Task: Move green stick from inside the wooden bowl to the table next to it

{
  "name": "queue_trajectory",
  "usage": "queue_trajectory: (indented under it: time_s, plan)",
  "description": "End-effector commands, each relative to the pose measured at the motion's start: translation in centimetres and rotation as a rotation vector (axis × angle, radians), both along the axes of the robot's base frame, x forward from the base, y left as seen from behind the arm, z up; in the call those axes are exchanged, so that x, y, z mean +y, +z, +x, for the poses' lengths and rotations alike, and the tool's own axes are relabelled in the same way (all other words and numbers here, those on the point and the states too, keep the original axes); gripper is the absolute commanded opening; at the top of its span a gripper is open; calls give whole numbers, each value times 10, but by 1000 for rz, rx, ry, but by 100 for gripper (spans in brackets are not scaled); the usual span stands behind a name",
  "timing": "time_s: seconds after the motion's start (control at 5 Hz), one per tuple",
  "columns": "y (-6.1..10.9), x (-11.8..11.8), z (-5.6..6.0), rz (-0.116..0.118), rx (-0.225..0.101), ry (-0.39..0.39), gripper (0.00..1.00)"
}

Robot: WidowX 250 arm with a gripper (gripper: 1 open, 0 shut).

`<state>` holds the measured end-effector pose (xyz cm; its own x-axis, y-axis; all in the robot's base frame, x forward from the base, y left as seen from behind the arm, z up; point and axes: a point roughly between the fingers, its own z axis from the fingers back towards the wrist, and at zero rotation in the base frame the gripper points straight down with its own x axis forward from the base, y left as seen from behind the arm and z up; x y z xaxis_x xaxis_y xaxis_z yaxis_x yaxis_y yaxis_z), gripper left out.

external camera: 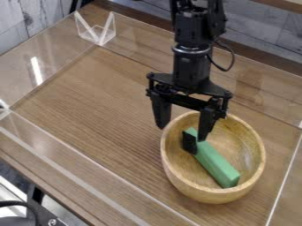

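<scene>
The green stick (215,161) lies slanted inside the wooden bowl (179,172), its darker end face toward the upper left. The bowl sits at the right front of the brown wood-grain table (94,106). My black gripper (185,120) hangs open, pointing down, over the bowl's back-left rim. Its left finger stands outside the rim over the table. Its right finger reaches down beside the stick's upper end. Nothing is held between the fingers.
Clear acrylic walls (41,146) run along the table's edges. A small clear folded stand (94,28) sits at the back left. The arm's black column (193,35) rises behind the bowl. Bare tabletop lies left of the bowl.
</scene>
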<state>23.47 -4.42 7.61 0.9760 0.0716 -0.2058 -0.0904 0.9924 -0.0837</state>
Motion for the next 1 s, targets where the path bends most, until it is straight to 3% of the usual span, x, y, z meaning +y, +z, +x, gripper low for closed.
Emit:
queue_trajectory:
  time_s: [0.0, 0.8]
  plan:
    - [13, -4, 5, -11, -73, 8, 100]
    - [14, -11, 8, -19, -114, 33, 100]
